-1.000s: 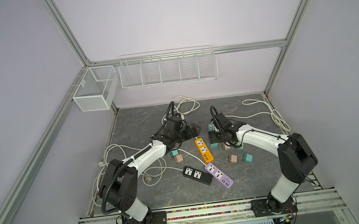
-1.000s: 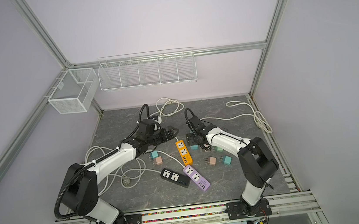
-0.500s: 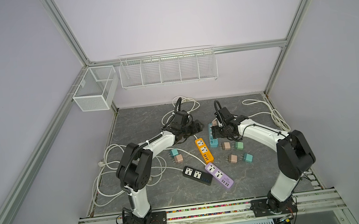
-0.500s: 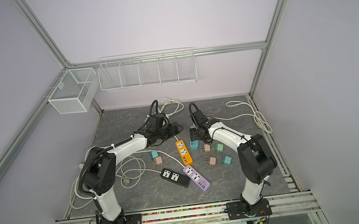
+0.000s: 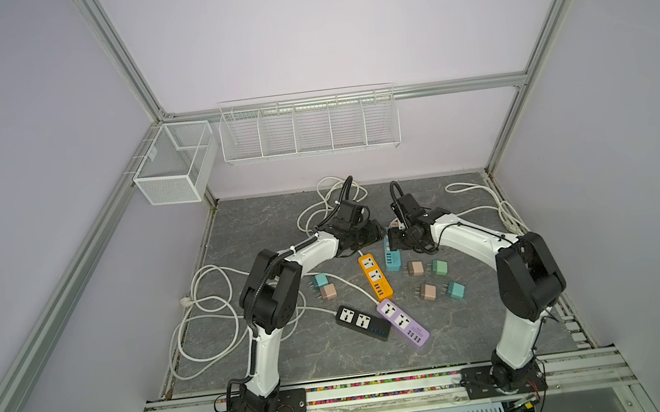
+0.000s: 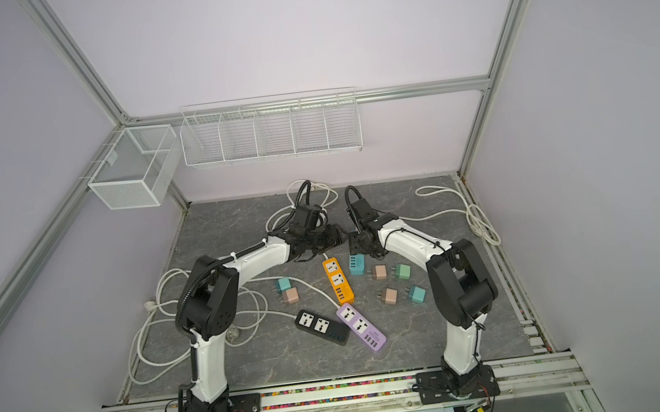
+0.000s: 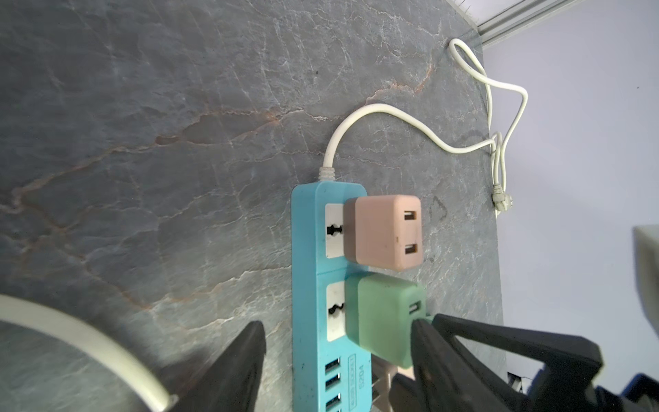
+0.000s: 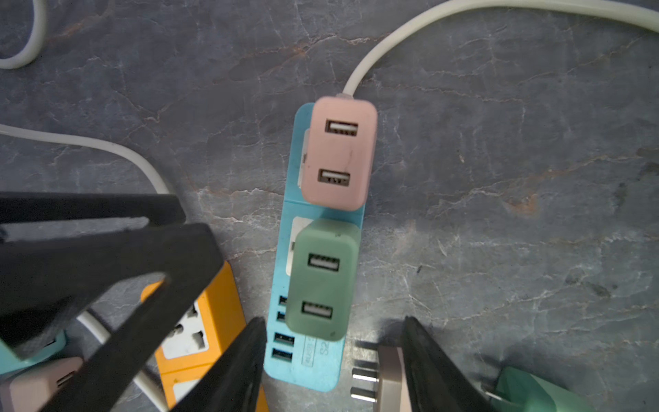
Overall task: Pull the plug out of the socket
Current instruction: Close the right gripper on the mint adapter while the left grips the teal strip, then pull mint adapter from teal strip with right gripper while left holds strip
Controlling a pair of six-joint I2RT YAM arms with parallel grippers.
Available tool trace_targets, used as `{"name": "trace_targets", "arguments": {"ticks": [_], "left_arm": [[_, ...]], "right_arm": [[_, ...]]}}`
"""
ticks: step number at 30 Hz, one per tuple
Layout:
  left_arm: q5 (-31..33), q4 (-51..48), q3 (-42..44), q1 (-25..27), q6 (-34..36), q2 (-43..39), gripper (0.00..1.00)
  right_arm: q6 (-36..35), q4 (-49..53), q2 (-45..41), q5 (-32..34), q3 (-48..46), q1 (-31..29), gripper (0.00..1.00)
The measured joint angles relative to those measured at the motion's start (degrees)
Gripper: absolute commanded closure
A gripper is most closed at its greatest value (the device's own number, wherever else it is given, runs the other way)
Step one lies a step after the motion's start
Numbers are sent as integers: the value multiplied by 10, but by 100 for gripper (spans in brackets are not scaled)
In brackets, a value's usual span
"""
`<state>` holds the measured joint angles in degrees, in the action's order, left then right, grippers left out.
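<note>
A blue socket strip point(image 7: 310, 285) lies on the grey table with a pink plug point(image 7: 385, 232) and a green plug point(image 7: 381, 317) standing in its two sockets. My left gripper point(image 7: 335, 342) is open and stands just left of the green plug; neither fingertip point(image 7: 424, 335) touches the plug yet. My right gripper point(image 8: 333, 342) is open over the strip's point(image 8: 306, 356) USB end, just below the green plug point(image 8: 321, 281). In both top views the two grippers point(image 5: 377, 231) point(image 5: 396, 239) meet at the strip point(image 5: 392, 257) point(image 6: 356, 263).
An orange strip point(image 5: 374, 275), a black strip point(image 5: 362, 322) and a purple strip point(image 5: 403, 321) lie nearer the front. Several loose plugs point(image 5: 428, 290) are scattered around; one pink plug point(image 8: 388, 371) lies against my right finger. White cords point(image 5: 205, 312) loop on the left and at the back.
My left gripper has moved right towards the blue strip. Both pairs of jaws stand narrower than a second ago.
</note>
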<state>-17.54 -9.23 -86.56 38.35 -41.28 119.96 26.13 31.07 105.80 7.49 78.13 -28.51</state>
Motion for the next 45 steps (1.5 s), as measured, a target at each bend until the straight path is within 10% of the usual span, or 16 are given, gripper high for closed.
{"name": "trace_targets", "arguments": {"ticks": [45], "left_arm": [[-37,-15,-42,20,-5,80,78]], "right_arm": [[-2,4,77,-6,53,7,66]]}}
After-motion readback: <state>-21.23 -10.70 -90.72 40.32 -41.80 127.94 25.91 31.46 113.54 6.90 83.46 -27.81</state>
